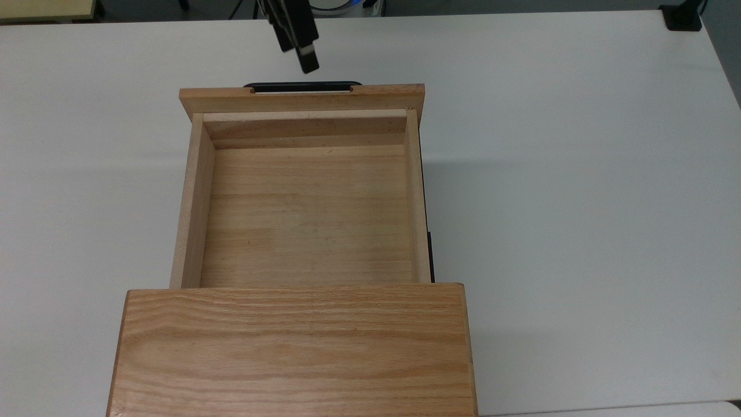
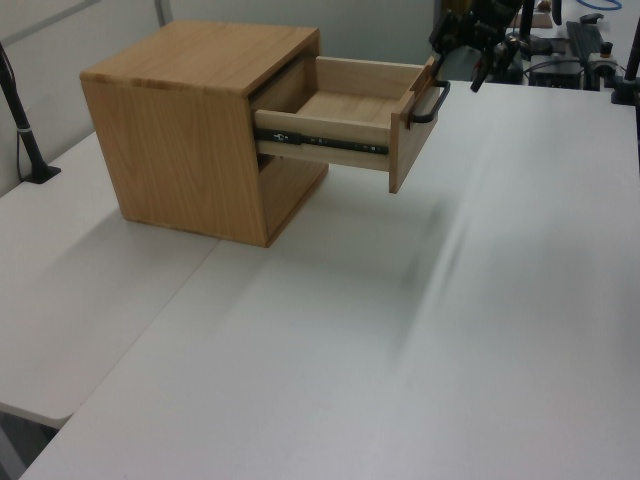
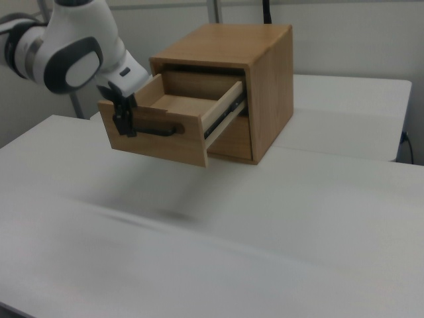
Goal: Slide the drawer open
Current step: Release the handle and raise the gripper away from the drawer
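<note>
Standing well out of its housing, the light wooden drawer (image 1: 307, 208) with its pale plank bottom shows nearly its whole tray in the top view, and its side runner is bared along most of its length in the left view. Its wider front panel faces the far edge of the white table (image 1: 579, 174) in the top view, with the long thin black metal bar handle (image 1: 303, 87) fixed across the panel's outer face. Behind the tray sits the oak-grained cabinet (image 1: 292, 347), squarely on the table. The black two-finger gripper (image 1: 307, 58) hangs just beyond the handle in the top view, apart from the bar and gripping nothing; its jaws are spread wide. Judged from this, the sliding looks essentially done: the drawer is open, and little seems left beyond the white robot arm (image 3: 73, 53) clearing away.
</note>
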`<control>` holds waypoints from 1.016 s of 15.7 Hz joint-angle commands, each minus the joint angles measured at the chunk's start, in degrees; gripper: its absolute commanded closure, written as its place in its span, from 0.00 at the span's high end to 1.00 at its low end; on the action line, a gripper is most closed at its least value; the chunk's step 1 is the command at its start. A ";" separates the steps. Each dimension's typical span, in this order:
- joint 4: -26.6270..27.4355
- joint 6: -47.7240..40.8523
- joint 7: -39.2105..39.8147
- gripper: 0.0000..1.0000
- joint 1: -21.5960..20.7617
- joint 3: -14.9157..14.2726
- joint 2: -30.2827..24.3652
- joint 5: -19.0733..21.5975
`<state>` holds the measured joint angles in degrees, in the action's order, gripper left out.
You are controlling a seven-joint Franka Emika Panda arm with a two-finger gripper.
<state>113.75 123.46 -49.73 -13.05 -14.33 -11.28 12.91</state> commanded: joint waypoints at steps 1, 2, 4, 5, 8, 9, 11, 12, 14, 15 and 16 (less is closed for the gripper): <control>-8.16 -16.00 16.10 1.00 -0.48 -0.17 0.20 -1.48; -10.97 -21.36 21.63 1.00 -0.83 -0.08 0.99 -4.18; -15.55 -30.08 32.19 1.00 -1.10 1.49 2.66 -11.30; -16.70 -32.03 36.50 1.00 -1.10 2.11 3.10 -13.16; -18.55 -34.15 46.62 1.00 -1.01 2.29 5.21 -16.24; -19.00 -34.77 48.13 1.00 -0.75 2.29 6.52 -16.43; -20.22 -35.13 49.20 1.00 -0.48 2.38 8.02 -16.43; -20.49 -35.13 49.29 1.00 -0.31 2.47 8.81 -16.43; -20.76 -34.60 49.55 1.00 0.48 2.55 9.52 -16.25; -21.54 -34.51 49.55 1.00 0.57 2.56 9.87 -16.25; -21.81 -34.43 49.64 1.00 0.66 2.56 10.13 -16.25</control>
<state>95.11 90.75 -1.89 -13.14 -11.93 -2.64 -2.75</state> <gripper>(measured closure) 0.000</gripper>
